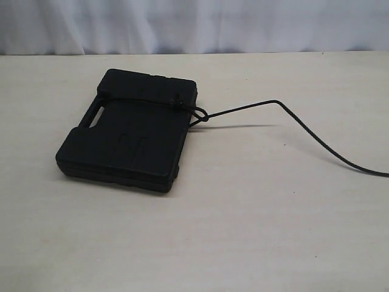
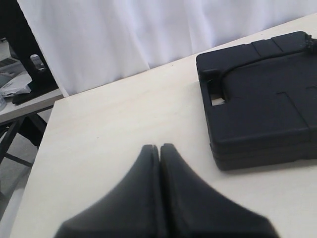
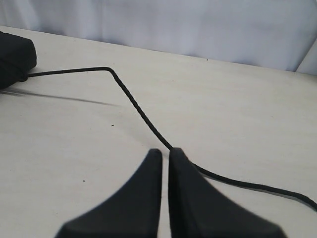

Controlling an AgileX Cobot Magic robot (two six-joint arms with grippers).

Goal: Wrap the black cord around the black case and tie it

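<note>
The black case lies flat on the table, left of centre. The black cord crosses the case's far part, has a knot and a small loop at the case's right edge, then trails right off the frame. No gripper shows in the exterior view. My left gripper is shut on nothing, above bare table, apart from the case and the cord on it. My right gripper has its fingers nearly together and holds nothing. The cord runs under one fingertip. A corner of the case shows.
The pale wooden table stretches around the case. A white curtain hangs behind its far edge. In the left wrist view the table's side edge drops off, with a dark stand beyond it.
</note>
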